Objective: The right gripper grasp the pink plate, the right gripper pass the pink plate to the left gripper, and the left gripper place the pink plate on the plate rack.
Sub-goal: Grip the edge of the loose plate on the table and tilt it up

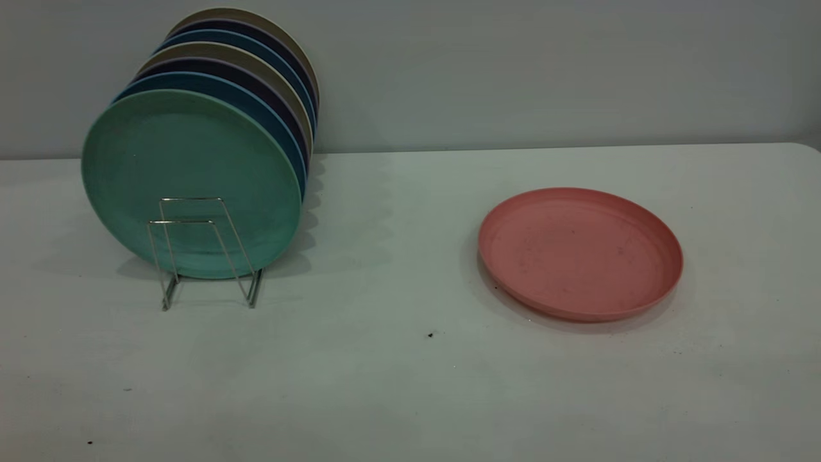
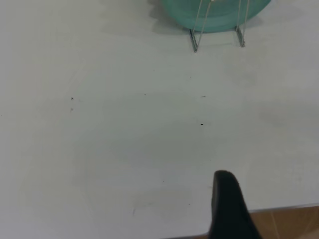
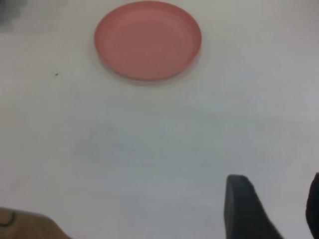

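The pink plate [image 1: 580, 253] lies flat on the white table [image 1: 385, 385], right of centre; it also shows in the right wrist view [image 3: 148, 40]. The right gripper [image 3: 276, 184] hovers over bare table well short of the plate, open and empty, with two dark fingers apart. The plate rack [image 1: 192, 244] stands at the left, its front wire loops free. The left gripper [image 2: 273, 191] is near the table's edge, far from the rack [image 2: 195, 35]. Only one of its fingers [image 2: 227, 204] shows, well off to one side, holding nothing. Neither gripper appears in the exterior view.
A teal-green plate [image 1: 192, 173] stands upright at the front of the rack, with several blue, dark and beige plates [image 1: 256, 70] behind it. A grey wall backs the table. Wooden floor [image 2: 294, 219] shows past the table's edge.
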Available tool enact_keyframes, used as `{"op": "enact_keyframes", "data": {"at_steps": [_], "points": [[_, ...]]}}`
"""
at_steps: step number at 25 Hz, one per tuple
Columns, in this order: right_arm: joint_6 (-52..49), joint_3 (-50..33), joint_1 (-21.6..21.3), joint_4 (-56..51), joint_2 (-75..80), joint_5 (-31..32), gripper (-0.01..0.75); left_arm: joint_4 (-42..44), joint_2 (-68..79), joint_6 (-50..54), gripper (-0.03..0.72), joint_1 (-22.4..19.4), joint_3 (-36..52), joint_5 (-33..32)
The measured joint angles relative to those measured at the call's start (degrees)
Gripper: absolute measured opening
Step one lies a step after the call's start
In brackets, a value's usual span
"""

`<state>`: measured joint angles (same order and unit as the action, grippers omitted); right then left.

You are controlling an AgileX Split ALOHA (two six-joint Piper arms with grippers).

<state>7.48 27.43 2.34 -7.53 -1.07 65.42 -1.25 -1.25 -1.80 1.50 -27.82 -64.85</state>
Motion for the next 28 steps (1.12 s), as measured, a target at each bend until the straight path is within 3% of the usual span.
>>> {"op": "enact_keyframes", "data": {"at_steps": [13, 17, 28], "points": [[0.0, 0.0, 0.0, -3.3, -0.1, -0.8, 0.321, 0.1, 0.0, 0.3, 0.468, 0.0, 0.0, 0.0], [0.1, 1.0, 0.0, -6.2, 2.9, -1.9, 0.324, 0.1, 3.0, 5.8, 0.473, 0.0, -1.8, 0.7], [2.9, 6.9, 0.0, -10.5, 33.9, -11.7, 0.508, -0.2, 39.4, -7.0, 0.556, 0.0, -13.9, 16.4]]}}
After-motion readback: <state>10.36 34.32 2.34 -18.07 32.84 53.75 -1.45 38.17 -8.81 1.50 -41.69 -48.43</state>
